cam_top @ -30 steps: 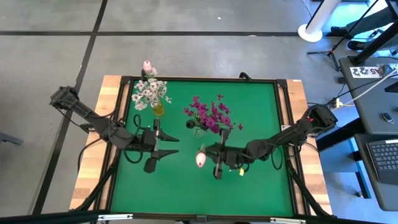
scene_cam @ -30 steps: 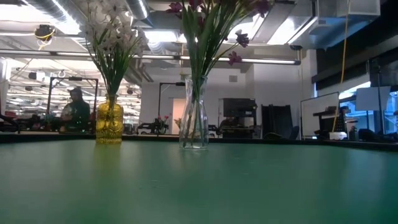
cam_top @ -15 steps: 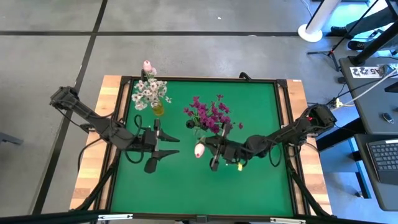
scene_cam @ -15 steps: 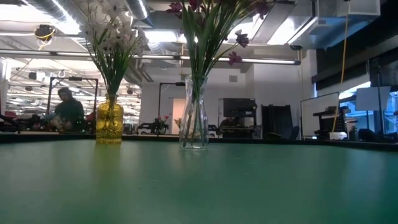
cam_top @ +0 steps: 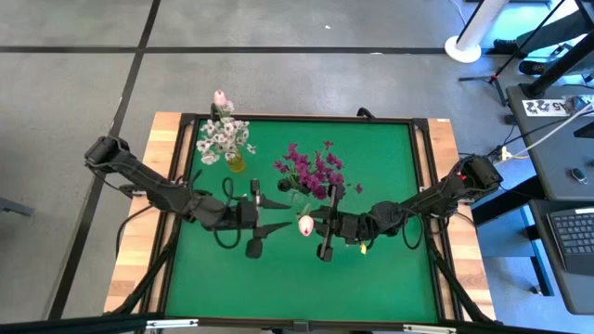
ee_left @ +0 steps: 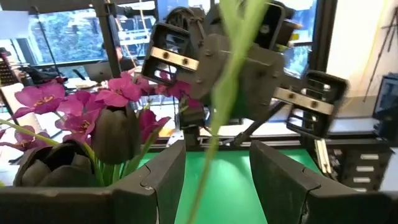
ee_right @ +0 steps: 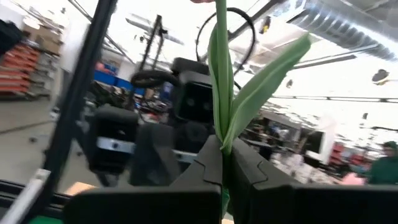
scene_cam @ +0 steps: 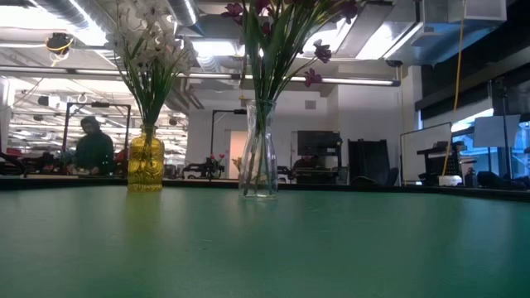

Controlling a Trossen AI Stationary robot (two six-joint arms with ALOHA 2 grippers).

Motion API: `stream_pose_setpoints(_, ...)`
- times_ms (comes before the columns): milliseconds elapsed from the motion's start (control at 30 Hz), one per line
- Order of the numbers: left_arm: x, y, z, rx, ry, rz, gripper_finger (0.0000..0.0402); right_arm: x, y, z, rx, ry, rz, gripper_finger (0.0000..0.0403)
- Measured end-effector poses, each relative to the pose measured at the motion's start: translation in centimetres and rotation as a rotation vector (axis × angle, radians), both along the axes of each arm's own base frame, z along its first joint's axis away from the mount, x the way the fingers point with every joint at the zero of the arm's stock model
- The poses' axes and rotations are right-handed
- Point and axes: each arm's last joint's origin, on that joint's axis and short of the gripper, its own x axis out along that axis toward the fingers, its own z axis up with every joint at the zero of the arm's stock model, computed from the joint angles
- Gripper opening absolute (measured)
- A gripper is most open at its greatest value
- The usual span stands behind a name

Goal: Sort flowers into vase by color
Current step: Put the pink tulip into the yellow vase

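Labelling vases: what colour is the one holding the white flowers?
Amber-yellow glass vase, clearest in the low view.

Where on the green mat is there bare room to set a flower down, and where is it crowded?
Bare: the mat's near strip below both grippers, and its far right corner. Crowded: the middle, where the left gripper and right gripper with its tulip meet beside the purple vase; the yellow vase fills the far left corner.

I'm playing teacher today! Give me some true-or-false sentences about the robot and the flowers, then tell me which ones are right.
1. The right gripper holds a pink tulip. True.
2. The white flowers stand in the clear vase. False: they stand in the yellow vase.
3. The left gripper is open. True.
4. The purple flowers lie flat on the green table. False: they stand in the clear vase.
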Motion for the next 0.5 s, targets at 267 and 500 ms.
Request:
stream_pose_setpoints(267, 0.34, 0.13, 0.21, -0.016, -0.040, -0.006, 0.0174, 0.01, 0.05, 0.01, 0.021, -0.006, 0.042, 0.0001)
stream_pose_setpoints(500, 0.45, -0.13, 0.19, -0.068, -0.052, -0.077, 0.0174, -0.03, 0.09, 0.12, 0.055, -0.019, 0.075, 0.0001)
